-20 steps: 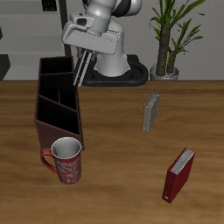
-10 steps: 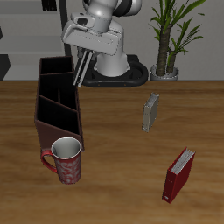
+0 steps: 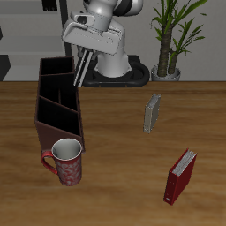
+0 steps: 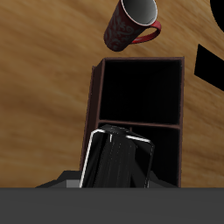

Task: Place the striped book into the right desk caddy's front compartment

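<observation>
Above the back end of the right desk caddy (image 3: 59,99), the striped book (image 3: 81,69) hangs tilted in the air, its top pinched in the gripper (image 3: 86,55), whose fingers are drawn narrow around it. In the wrist view the striped book (image 4: 116,160) shows as a dark slab with pale edges, in front of the caddy's open sections (image 4: 140,96). The pickup looks done; what remains, by this judgement, is carrying the book along the caddy to the compartment nearest the patterned mug (image 3: 67,161), lowering it between the walls and letting go. The grey book (image 3: 152,113) and the red book (image 3: 181,175) stand well apart on the wooden table (image 3: 115,177), untouched.
</observation>
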You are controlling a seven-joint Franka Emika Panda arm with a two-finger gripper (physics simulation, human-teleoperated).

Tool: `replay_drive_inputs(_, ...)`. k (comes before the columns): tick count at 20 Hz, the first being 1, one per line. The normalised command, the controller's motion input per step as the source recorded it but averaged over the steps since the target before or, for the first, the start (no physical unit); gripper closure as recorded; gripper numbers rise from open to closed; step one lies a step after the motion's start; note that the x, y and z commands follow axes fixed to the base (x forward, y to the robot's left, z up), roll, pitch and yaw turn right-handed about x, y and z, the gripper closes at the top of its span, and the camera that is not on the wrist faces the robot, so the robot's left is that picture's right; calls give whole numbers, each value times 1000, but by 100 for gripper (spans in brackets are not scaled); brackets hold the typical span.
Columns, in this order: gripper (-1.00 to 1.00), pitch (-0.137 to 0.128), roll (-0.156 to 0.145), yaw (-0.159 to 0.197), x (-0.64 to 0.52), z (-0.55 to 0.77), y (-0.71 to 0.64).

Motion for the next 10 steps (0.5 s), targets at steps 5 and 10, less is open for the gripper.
replay_drive_inputs(5,100,26,1,-5,60,-146,-10)
replay_drive_inputs(10,100,18,10,4,38,-103,13)
